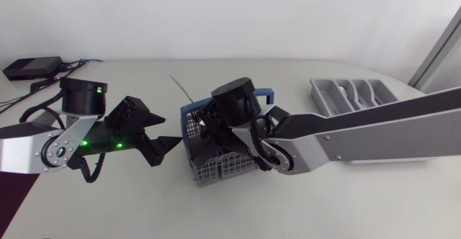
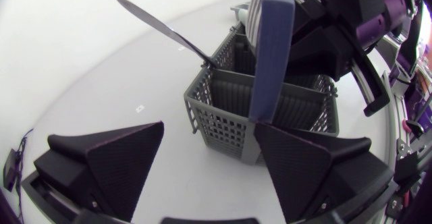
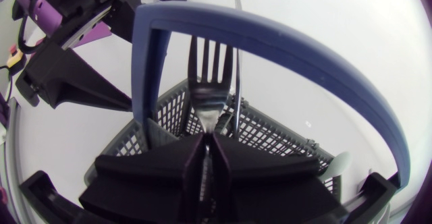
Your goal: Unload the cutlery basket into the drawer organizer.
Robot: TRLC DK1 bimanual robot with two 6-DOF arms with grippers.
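Note:
The grey cutlery basket with a blue arched handle stands mid-table. My right gripper reaches down into it under the handle and is shut on the neck of a fork, whose tines point up ahead of the fingertips. A knife leans out of the basket at a far corner. My left gripper is open just short of the basket's near side, touching nothing. The grey drawer organizer lies at the far right.
The organizer holds some cutlery in its slots. The right arm stretches across the table between basket and organizer. A black box with cables sits at the far left corner.

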